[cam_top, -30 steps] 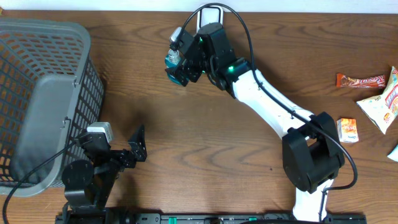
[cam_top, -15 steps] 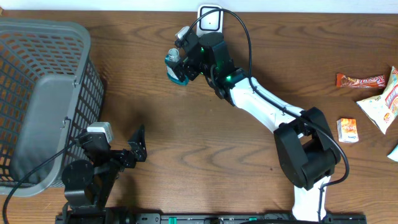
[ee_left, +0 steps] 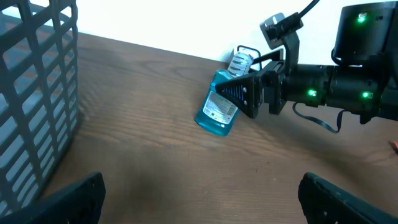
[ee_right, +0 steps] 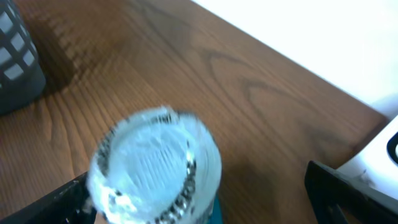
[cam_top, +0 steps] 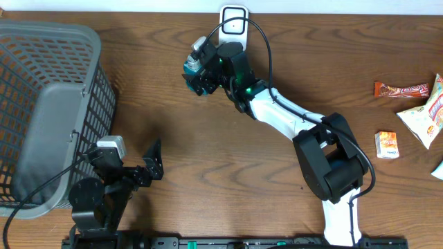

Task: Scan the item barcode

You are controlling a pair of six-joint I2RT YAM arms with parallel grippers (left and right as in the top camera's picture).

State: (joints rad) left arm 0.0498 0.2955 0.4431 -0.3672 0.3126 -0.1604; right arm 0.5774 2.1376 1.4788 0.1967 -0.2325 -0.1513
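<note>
The right end effector (cam_top: 197, 77) has its jaws wide around a blue mouthwash bottle (ee_left: 219, 106) with a clear cap (ee_right: 155, 165), near the far edge of the wooden surface (cam_top: 208, 159), just left of a white scanner (cam_top: 234, 19). The bottle's label is too small to read. The left end effector (cam_top: 154, 159) is open and holds nothing, beside a grey basket (cam_top: 48, 104). Snack packs (cam_top: 423, 111) lie far right.

My overhead view is evenly lit and sharp, with soft shadows on the tabletop (cam_top: 208, 159) beside the basket (cam_top: 48, 104). My right wrist view is blurred; the bottle (ee_right: 155, 168) cap is smeared, the background overexposed white.
</note>
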